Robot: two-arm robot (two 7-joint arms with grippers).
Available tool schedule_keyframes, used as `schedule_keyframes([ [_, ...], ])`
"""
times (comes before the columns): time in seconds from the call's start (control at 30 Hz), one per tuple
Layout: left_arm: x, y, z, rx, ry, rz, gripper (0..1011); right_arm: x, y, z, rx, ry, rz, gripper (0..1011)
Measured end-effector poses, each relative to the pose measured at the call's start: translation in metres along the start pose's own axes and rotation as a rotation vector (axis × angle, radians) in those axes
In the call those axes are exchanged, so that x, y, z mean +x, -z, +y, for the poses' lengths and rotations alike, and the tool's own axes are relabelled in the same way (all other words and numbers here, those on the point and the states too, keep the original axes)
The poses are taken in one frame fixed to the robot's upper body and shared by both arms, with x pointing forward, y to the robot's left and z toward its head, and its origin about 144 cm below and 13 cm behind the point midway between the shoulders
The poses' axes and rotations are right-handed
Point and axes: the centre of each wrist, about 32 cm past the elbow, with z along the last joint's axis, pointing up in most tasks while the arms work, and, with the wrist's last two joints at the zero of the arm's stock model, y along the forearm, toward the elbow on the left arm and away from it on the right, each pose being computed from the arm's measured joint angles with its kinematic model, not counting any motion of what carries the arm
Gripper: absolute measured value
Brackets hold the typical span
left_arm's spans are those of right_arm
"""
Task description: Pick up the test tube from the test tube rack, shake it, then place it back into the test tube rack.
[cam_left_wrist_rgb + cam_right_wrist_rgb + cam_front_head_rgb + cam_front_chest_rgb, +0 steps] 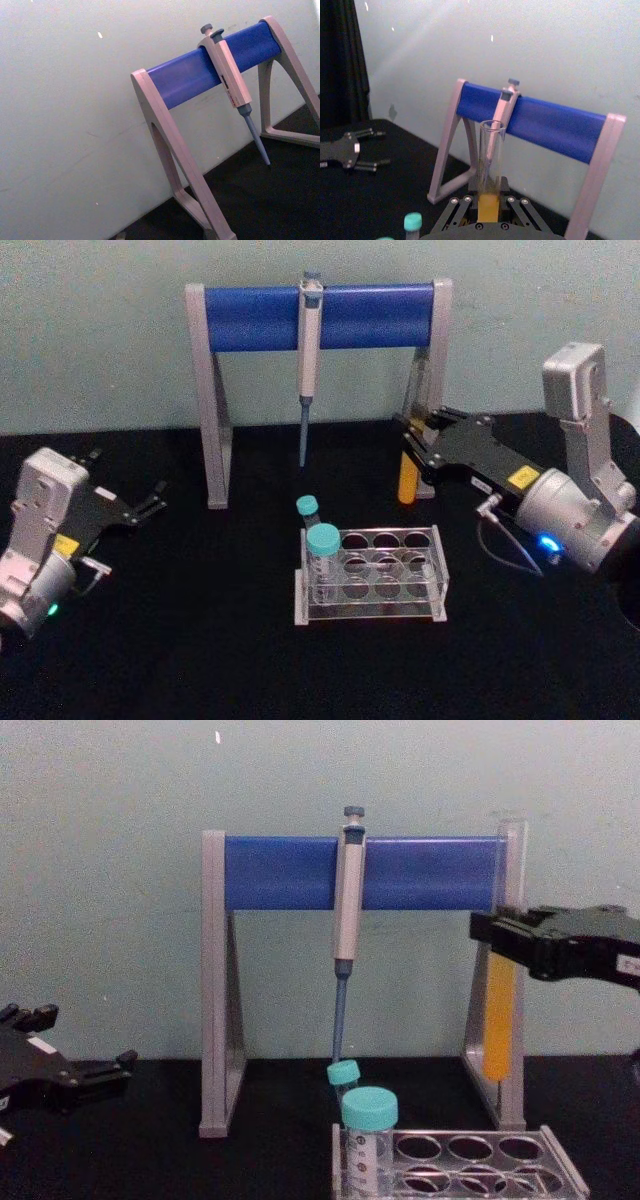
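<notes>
My right gripper (410,448) is shut on the test tube (407,483), a clear tube with orange-yellow liquid in its lower half. It holds the tube upright in the air, behind and to the right of the test tube rack (438,575), close to the stand's right leg. From the chest view the test tube (498,1020) hangs below the right gripper (492,937), well above the rack (562,1165). The right wrist view shows the tube (491,150) rising between the fingers (454,210). My left gripper (128,480) rests open at the far left.
A tall grey stand with a blue crossbar (255,317) spans the back, with a pipette (310,340) hanging from it. Two teal-capped vials (322,545) stand in the rack's left end. Black tabletop lies open at front and left.
</notes>
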Motion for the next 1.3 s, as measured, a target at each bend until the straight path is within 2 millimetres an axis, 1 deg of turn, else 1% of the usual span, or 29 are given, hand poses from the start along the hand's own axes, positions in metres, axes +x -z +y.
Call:
schedule_keyframes([
  [0.2,0.0,0.0,0.0,0.0,0.0,0.0,1001,-0.001,-0.004,-0.017,-0.056,-0.036,0.028,227],
  [0.3,0.0,0.0,0.0,0.0,0.0,0.0,1002,-0.003,-0.007,-0.022,-0.072,-0.081,0.053,227],
  [0.4,0.0,0.0,0.0,0.0,0.0,0.0,1001,-0.005,-0.006,-0.023,-0.078,-0.132,0.076,227],
  [0.47,0.0,0.0,0.0,0.0,0.0,0.0,1001,-0.007,-0.006,-0.021,-0.075,-0.154,0.086,226],
  [0.63,0.0,0.0,0.0,0.0,0.0,0.0,1002,-0.013,-0.001,-0.006,-0.015,-0.171,0.103,227],
  [0.67,0.0,0.0,0.0,0.0,0.0,0.0,1001,-0.013,-0.001,-0.006,-0.015,-0.171,0.103,227],
  [0.8,0.0,0.0,0.0,0.0,0.0,0.0,1001,-0.017,0.002,0.008,0.04,-0.101,0.08,226],
  [0.93,0.0,0.0,0.0,0.0,0.0,0.0,1002,-0.018,0.003,0.016,0.062,-0.026,0.05,226],
  [1.1,0.0,0.0,0.0,0.0,0.0,0.0,1001,-0.016,0.004,0.019,0.056,0.048,0.026,227],
  [1.3,0.0,0.0,0.0,0.0,0.0,0.0,1001,-0.013,0.005,0.018,0.049,0.071,0.018,227],
])
